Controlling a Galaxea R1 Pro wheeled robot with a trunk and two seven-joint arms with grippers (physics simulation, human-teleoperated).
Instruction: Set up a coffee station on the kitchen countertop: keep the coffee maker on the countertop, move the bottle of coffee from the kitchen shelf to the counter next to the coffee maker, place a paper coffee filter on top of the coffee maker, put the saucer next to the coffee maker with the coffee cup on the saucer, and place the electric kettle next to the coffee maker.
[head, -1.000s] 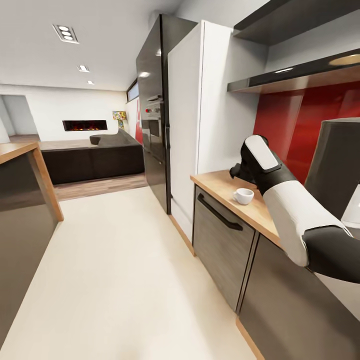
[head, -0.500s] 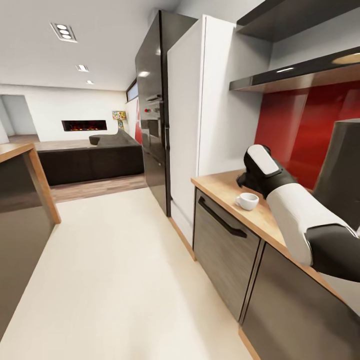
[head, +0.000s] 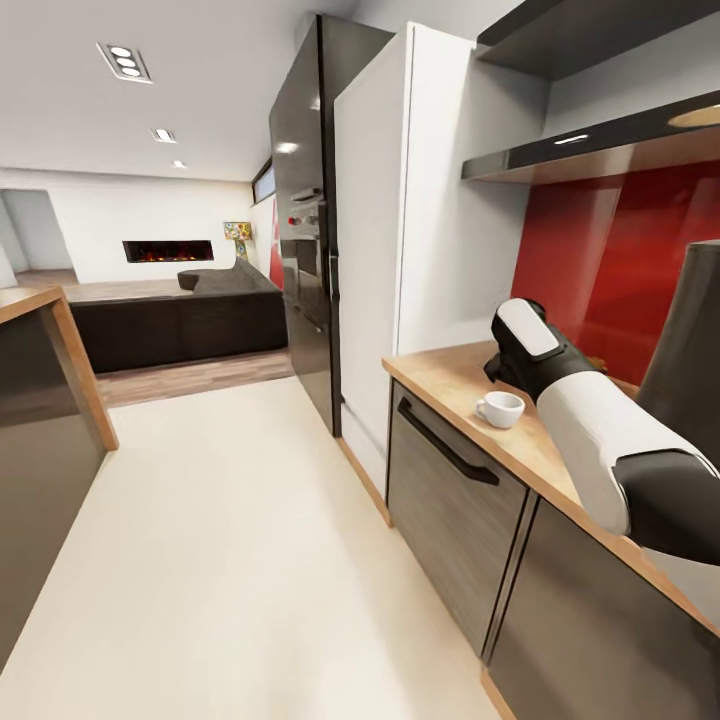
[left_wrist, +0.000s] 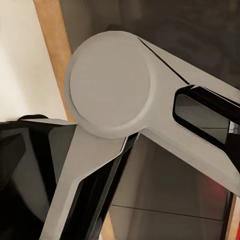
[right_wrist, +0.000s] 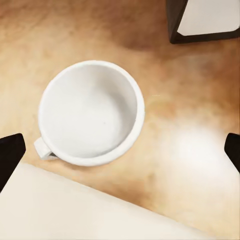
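A white coffee cup (head: 499, 408) stands upright and empty on the wooden countertop (head: 440, 372), near its front edge. My right gripper (head: 497, 368) hovers just above and behind it, mostly hidden by the black and white wrist. In the right wrist view the cup (right_wrist: 91, 112) is seen from above, handle toward the counter's front edge. My right gripper (right_wrist: 121, 152) is open, its two black fingertips (right_wrist: 10, 156) wide apart on either side of the cup and not touching it. The left wrist view shows a grey arm joint (left_wrist: 107, 85).
A tall dark appliance (head: 690, 335) stands on the counter at the right, below a shelf (head: 590, 145) and a red backsplash. A white tall cabinet (head: 400, 200) and black oven column close the counter's far end. A dark-edged white object (right_wrist: 202, 20) sits beyond the cup.
The head view has shifted a little, so the counter and cup sit slightly lower and further right in the picture. My right arm stays over the cup.
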